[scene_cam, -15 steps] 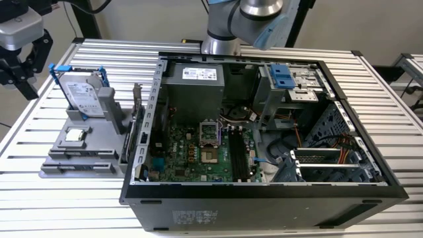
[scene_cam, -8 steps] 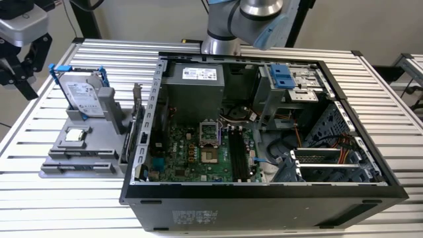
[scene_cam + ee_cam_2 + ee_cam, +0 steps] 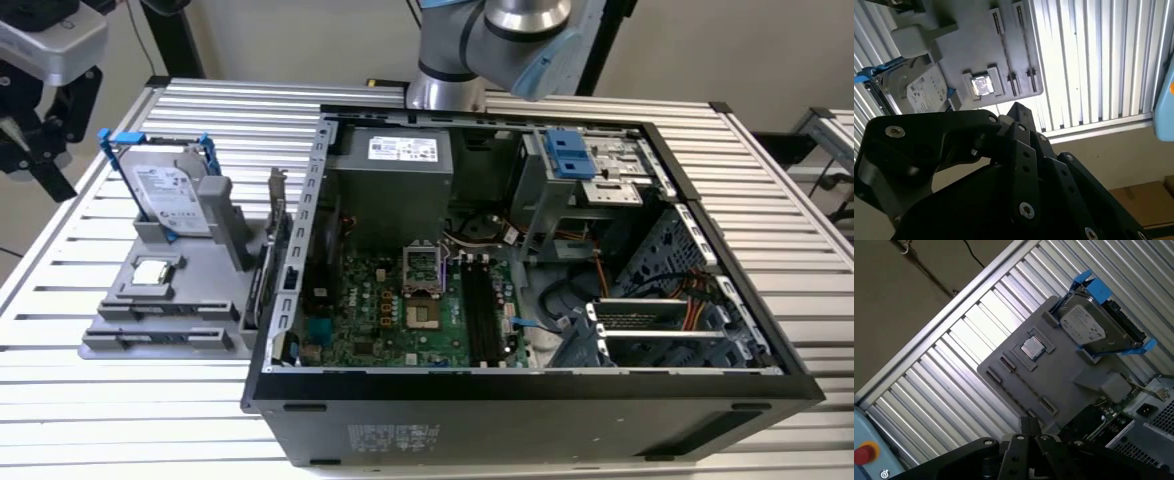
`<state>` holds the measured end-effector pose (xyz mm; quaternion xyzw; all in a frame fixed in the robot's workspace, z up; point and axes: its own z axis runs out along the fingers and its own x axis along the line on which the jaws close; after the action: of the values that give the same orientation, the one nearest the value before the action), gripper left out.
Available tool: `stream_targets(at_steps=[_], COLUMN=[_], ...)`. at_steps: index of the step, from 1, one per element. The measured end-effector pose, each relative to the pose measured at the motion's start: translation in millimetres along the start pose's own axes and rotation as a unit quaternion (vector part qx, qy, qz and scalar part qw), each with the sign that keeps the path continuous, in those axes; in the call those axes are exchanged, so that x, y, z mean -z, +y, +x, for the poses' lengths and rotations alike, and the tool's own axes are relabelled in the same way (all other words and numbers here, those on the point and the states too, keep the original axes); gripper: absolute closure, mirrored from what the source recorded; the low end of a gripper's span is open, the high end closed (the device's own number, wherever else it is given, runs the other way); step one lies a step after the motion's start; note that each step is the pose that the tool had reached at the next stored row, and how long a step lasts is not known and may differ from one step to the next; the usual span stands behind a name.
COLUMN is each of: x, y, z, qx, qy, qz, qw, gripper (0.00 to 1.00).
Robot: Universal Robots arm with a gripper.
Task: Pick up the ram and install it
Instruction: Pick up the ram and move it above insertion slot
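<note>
On the slatted aluminium worktop [image 3: 134, 420] lies a black desktop computer case [image 3: 534, 405], its side open. Inside are a green motherboard [image 3: 387, 300] and two long black memory slots [image 3: 481, 310] that look bare.

Just beside the case, toward the exterior view's left, sits a flat grey plastic fixture [image 3: 114, 345]. At its far end a silver hard drive in a blue-edged frame [image 3: 167, 195] stands upright. A small square silver chip [image 3: 154, 272] sits in a seat near the fixture's middle, and short slotted clips run along its near part.

The ram is hard to make out. In the first wrist view a sliver of thin green circuit board [image 3: 1106, 411] stands at the fixture's side next to the case, partly hidden. As far as can be told, this is not it; the ram is the thin strips in the fixture's slotted clips.

The silver and pale-blue robot arm [image 3: 514, 35] rises behind the case. Its black tool [image 3: 56, 188] hangs at the exterior view's far left, beyond the fixture and well apart from the case and from the green board.

In both wrist views the tool's linkages [image 3: 1016, 109] [image 3: 1027, 426] draw together to one narrow tip. No gap shows there, and it holds nothing. It points toward the fixture, where the hard drive [image 3: 1089, 330] and the chip [image 3: 982, 85] are plain.
</note>
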<state>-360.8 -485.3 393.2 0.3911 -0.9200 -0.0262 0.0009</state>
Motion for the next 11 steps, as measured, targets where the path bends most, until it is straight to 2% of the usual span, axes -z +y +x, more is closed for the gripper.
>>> stream_targets(at_steps=[4,7,11], x=[0.0,0.1,0.1], y=[0.0,0.0,0.0], z=[0.0,0.0,0.0], qx=[0.032,0.056,0.075], qy=[0.0016,0.0027,0.0036], qz=[-0.0006,-0.0010,-0.0014], qw=[0.99948,0.99842,0.99716], gripper=[1.00,1.00,1.00])
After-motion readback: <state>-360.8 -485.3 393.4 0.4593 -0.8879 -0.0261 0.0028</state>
